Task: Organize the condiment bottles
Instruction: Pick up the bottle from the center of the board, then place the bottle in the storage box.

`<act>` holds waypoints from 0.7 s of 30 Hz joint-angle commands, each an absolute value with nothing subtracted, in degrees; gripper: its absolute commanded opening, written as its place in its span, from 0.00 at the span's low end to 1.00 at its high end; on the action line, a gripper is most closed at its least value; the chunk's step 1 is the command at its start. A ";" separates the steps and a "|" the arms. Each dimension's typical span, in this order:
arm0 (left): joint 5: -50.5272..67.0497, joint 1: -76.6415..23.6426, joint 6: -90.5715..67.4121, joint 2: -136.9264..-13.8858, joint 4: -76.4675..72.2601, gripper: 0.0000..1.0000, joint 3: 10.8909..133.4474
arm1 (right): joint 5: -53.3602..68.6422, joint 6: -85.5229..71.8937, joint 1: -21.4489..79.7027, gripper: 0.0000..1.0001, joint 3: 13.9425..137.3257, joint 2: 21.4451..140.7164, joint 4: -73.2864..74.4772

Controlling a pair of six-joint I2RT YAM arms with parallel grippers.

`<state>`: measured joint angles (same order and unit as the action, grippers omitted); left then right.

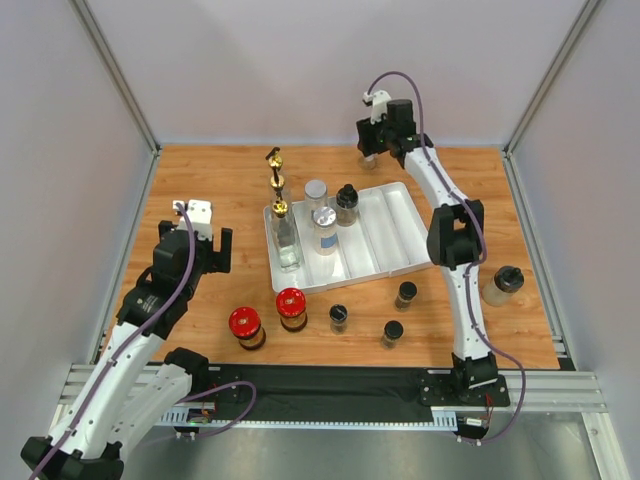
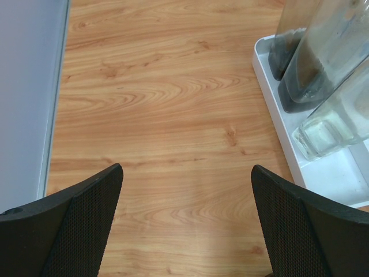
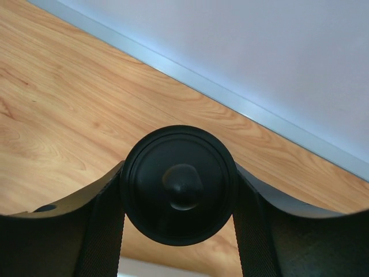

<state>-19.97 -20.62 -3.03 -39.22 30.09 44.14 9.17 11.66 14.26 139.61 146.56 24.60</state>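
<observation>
My right gripper (image 1: 373,150) is at the back of the table behind the white tray (image 1: 395,245), shut on a black-lidded jar (image 3: 180,184) whose lid fills the gap between the fingers (image 3: 98,231). My left gripper (image 1: 207,250) is open and empty over bare wood left of the tray; it also shows in the left wrist view (image 2: 187,219). Three gold-spouted bottles (image 1: 285,240) stand in the tray's left slot, and their bases show in the left wrist view (image 2: 323,63). Two silver-lidded jars (image 1: 323,225) stand in the second slot, and a black-capped jar (image 1: 347,202) in the next slot to the right.
Two red-lidded jars (image 1: 245,325) (image 1: 291,305) and three small black-capped spice jars (image 1: 339,317) (image 1: 392,332) (image 1: 406,293) stand on the wood in front of the tray. A black-capped clear bottle (image 1: 502,285) stands at the right. Grey walls enclose the table.
</observation>
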 commanded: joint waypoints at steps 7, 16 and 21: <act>-18.72 -20.83 -2.11 -37.53 27.86 1.00 43.94 | 16.17 14.24 10.02 0.07 119.56 119.31 20.92; -18.46 -20.83 -2.37 -35.77 27.86 1.00 43.95 | 28.47 15.38 10.11 0.08 94.85 99.68 20.92; -18.28 -20.83 -2.46 -35.24 27.86 1.00 43.95 | 31.11 15.12 12.30 0.08 85.70 93.79 21.09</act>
<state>-18.92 -20.62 -3.05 -35.77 29.74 44.12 26.76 14.63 11.11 88.33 98.35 23.57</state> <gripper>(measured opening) 0.996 0.627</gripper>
